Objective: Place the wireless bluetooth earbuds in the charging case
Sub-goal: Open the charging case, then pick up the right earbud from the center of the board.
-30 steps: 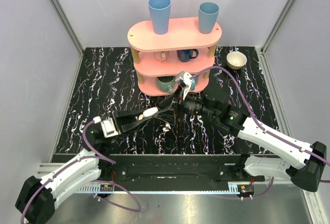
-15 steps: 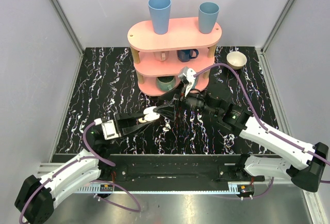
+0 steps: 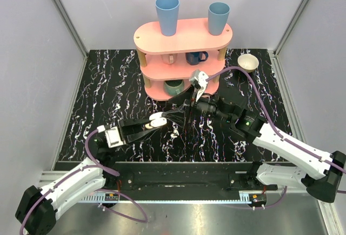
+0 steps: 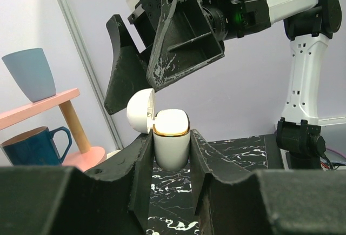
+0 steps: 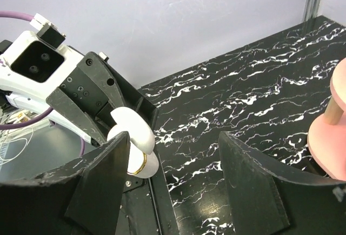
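My left gripper [image 3: 158,121] is shut on the white charging case [image 3: 155,120], which has a gold rim. In the left wrist view the gripper [image 4: 171,139] holds the case [image 4: 172,151] upright, with its lid [image 4: 139,112] swung open to the left. My right gripper [image 3: 173,114] is open and empty, just beyond and above the case. In the right wrist view its fingers [image 5: 102,186] stand wide apart, with the case [image 5: 141,162] and lid [image 5: 131,128] at the left finger. I see no earbuds in any view.
A pink three-tier shelf [image 3: 184,36] stands at the back. It carries two blue cups [image 3: 167,14] on top and mugs [image 3: 174,88] on the lower tiers. A cream bowl [image 3: 248,62] sits to its right. The floor is black marble [image 3: 108,84].
My right wrist has drawn back a little to the right and turned. My left gripper has kept hold of the case and shifted slightly.
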{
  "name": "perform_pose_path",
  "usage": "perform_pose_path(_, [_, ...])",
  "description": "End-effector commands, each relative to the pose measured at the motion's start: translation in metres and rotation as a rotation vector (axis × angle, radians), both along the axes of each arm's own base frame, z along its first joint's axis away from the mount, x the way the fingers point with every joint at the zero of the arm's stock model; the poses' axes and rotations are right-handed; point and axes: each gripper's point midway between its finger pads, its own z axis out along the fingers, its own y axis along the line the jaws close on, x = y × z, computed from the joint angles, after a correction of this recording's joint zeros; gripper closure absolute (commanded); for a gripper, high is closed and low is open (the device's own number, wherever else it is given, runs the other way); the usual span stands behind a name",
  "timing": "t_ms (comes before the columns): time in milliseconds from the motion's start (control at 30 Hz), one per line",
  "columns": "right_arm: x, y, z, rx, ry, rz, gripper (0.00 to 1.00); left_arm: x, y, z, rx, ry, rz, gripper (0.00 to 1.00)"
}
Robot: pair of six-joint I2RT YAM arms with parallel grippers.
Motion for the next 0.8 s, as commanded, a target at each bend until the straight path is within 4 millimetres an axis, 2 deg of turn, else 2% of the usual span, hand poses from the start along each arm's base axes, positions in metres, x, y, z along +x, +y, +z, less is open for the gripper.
perform_pose_path(0, [-0.004, -0.008, 0.039, 0.092, -0.096, -0.001, 0.26, -0.003, 0.006, 0.014, -0.043, -0.048, 0.024, 1.0])
perform_pose_path(333, [-0.001, -0.02, 0.044, 0.125, -0.113, -0.06, 0.27, 0.004, 0.008, 0.013, -0.054, -0.031, 0.06, 1.0])
perform_pose_path(400, [0.014, -0.038, 0.053, 0.195, -0.09, -0.197, 0.27, 0.005, 0.008, 0.012, -0.051, -0.032, 0.07, 1.0])
perform_pose_path(433, [0.023, -0.045, 0.047, 0.237, -0.08, -0.262, 0.27, 0.007, 0.009, 0.012, -0.051, -0.026, 0.081, 1.0])
perform_pose_path(467, [0.046, -0.07, 0.05, 0.303, -0.015, -0.447, 0.27, 0.007, 0.01, 0.013, -0.053, -0.032, 0.086, 1.0])
perform_pose_path(500, [0.059, -0.083, 0.044, 0.317, 0.026, -0.547, 0.28, 0.007, 0.011, 0.012, -0.053, -0.037, 0.094, 1.0])
perform_pose_path(567, [0.091, -0.112, 0.012, 0.268, 0.159, -0.791, 0.3, 0.008, 0.012, 0.012, -0.051, -0.035, 0.106, 1.0])
perform_pose_path(600, [0.105, -0.125, -0.001, 0.238, 0.199, -0.869, 0.28, 0.007, 0.014, 0.015, -0.056, -0.05, 0.113, 1.0])
perform_pose_path(633, [0.111, -0.132, -0.023, 0.152, 0.255, -0.909, 0.27, 0.008, 0.014, 0.014, -0.05, -0.041, 0.118, 1.0])
perform_pose_path(667, [0.115, -0.124, -0.04, 0.125, 0.325, -0.894, 0.26, 0.008, 0.015, 0.015, -0.05, -0.049, 0.123, 1.0])
perform_pose_path(700, [0.119, -0.124, -0.06, 0.074, 0.37, -0.902, 0.26, 0.007, 0.016, 0.017, -0.053, -0.054, 0.125, 1.0])
perform_pose_path(767, [0.119, -0.105, -0.093, 0.021, 0.472, -0.849, 0.26, 0.006, 0.017, 0.018, -0.054, -0.058, 0.127, 1.0])
